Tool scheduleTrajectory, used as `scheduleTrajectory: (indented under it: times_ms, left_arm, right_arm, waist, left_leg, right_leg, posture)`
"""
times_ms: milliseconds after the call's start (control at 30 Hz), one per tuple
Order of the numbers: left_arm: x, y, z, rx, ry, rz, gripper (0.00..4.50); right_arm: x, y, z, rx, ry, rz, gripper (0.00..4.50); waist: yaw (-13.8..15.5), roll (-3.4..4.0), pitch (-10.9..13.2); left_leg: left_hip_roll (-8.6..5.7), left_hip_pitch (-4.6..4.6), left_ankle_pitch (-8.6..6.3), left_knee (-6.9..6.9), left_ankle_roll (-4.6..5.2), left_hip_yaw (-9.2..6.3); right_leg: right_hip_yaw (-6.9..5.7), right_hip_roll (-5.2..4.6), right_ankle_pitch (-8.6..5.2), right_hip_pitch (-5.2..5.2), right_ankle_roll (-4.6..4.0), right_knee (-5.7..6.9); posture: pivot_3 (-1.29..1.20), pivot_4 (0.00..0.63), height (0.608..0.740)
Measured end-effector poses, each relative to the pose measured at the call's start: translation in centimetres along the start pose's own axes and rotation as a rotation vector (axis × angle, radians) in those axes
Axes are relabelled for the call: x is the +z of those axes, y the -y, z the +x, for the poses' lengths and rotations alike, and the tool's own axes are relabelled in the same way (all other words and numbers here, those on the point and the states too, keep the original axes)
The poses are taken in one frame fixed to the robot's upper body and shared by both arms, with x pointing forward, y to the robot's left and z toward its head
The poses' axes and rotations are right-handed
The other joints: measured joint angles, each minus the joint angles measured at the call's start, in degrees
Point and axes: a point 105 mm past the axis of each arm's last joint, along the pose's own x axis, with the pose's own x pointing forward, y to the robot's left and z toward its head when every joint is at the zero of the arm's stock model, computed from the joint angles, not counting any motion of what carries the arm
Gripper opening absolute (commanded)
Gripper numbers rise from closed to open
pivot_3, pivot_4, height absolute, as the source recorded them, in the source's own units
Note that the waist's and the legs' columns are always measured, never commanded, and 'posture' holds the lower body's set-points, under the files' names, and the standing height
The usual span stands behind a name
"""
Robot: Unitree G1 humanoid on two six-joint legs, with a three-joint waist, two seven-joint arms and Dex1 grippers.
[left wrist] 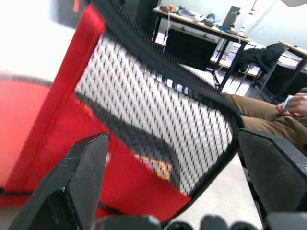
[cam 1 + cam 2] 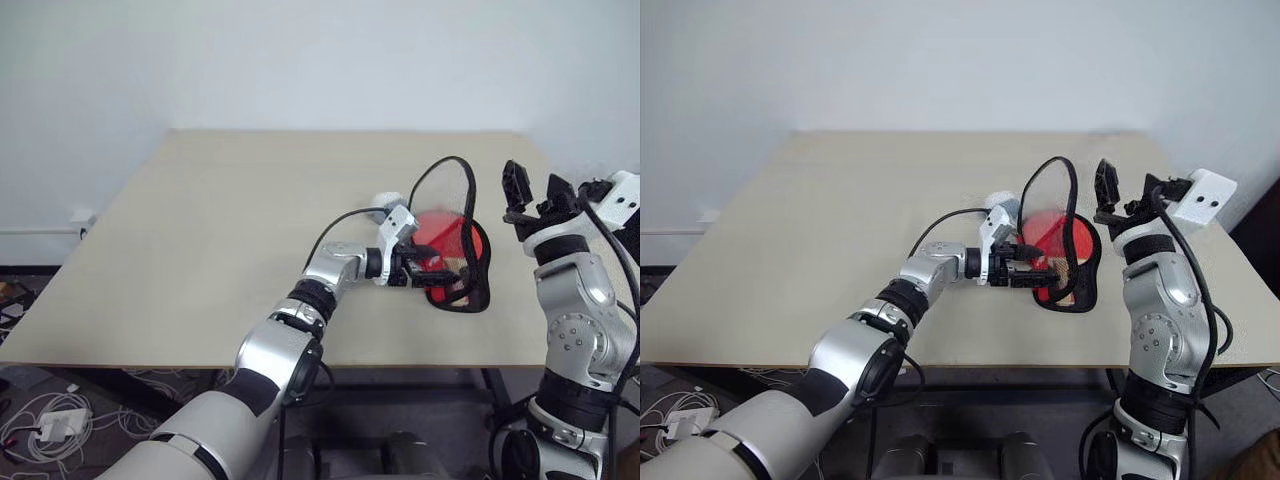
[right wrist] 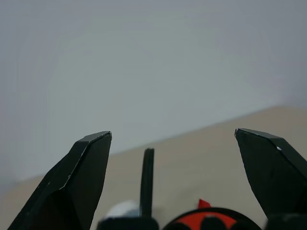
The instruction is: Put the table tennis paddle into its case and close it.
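On the right side of the table point(image 2: 200, 240), the case point(image 2: 462, 262) stands agape with the table tennis paddle point(image 2: 432, 232) partly inside. Left gripper point(image 2: 418, 268) reaches it, jaws wide; right gripper point(image 2: 535, 195) hovers wide and empty. Nudging the floppy flap could tip the paddle out.

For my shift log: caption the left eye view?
Left gripper, fingers open, at the open case on the table; right gripper raised, open.

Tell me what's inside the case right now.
The case lies open on the table, its lid flap raised. Inside shows a red surface, probably the paddle, with a wooden handle end near the rim. The left gripper covers part.
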Motion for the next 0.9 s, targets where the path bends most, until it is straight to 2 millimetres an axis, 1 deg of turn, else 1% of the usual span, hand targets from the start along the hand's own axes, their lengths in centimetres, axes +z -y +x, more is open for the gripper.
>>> scheduleTrajectory:
  times_ms: [133, 267, 367, 533, 633, 800, 900]
  left_arm:
    - [-2.1, -0.4, -0.4, 0.040, -0.031, -0.100, 4.50]
    - [-3.3, -0.7, -0.8, 0.083, -0.051, -0.176, 4.50]
    - [-4.1, -1.3, -0.7, 0.158, -0.072, -0.260, 4.50]
    - [-3.5, -1.9, 0.1, 0.267, -0.070, -0.400, 4.50]
    - [-3.3, -2.2, 0.1, 0.295, -0.067, -0.424, 4.50]
    - [-3.2, -2.1, 0.2, 0.291, -0.070, -0.431, 4.50]
    - [-3.1, -1.9, 0.3, 0.284, -0.075, -0.444, 4.50]
  right_arm:
    - [-1.5, -0.1, -0.1, -0.006, -0.054, -0.034, 4.48]
    - [-2.0, -0.3, 0.0, -0.006, -0.074, -0.053, 4.48]
    - [-2.6, -0.5, 0.1, -0.004, -0.095, -0.074, 4.48]
    - [-3.2, -0.4, 0.1, -0.029, -0.111, -0.091, 4.48]
    - [-3.6, 0.0, 0.0, -0.055, -0.129, -0.107, 4.48]
    - [-5.9, 0.7, -0.7, -0.088, -0.252, -0.134, 4.48]
    - [-6.4, 1.1, -1.0, -0.108, -0.281, -0.141, 4.48]
  waist:
    - [0.0, 0.00, 0.0]
    - [0.0, 0.00, 0.0]
    - [0.0, 0.00, 0.0]
    - [0.1, -0.02, 0.0]
    - [0.0, 0.00, 0.0]
    - [0.0, 0.00, 0.0]
    - [0.0, 0.01, 0.0]
  left_leg:
    - [0.00, -0.01, 0.00, 0.01, 0.00, 0.00]
    - [0.00, 0.00, 0.00, 0.02, 0.00, 0.00]
    - [0.00, -0.01, 0.00, 0.02, 0.00, -0.01]
    - [0.00, 0.09, 0.01, 0.10, 0.00, -0.05]
    - [0.00, 0.13, 0.01, 0.09, 0.00, -0.05]
    - [0.00, 0.12, 0.01, 0.08, 0.00, -0.05]
    - [0.00, 0.12, 0.01, 0.08, 0.00, -0.05]
  right_leg:
    - [0.00, 0.00, 0.00, 0.00, 0.00, 0.00]
    - [0.00, 0.00, 0.00, 0.01, 0.00, 0.01]
    - [0.00, 0.00, 0.00, 0.02, 0.00, 0.00]
    - [-0.04, 0.00, 0.03, 0.17, 0.04, -0.01]
    - [-0.03, 0.02, 0.03, 0.17, 0.05, 0.00]
    - [-0.02, 0.02, 0.04, 0.17, 0.04, -0.01]
    - [-0.02, 0.03, 0.04, 0.16, 0.04, -0.01]
  posture:
    - [0.00, 0.000, 0.740]
    - [0.00, 0.000, 0.740]
    - [0.00, 0.000, 0.740]
    - [0.00, 0.000, 0.740]
    - [0.00, 0.000, 0.740]
    - [0.00, 0.000, 0.740]
    - [0.00, 0.000, 0.740]
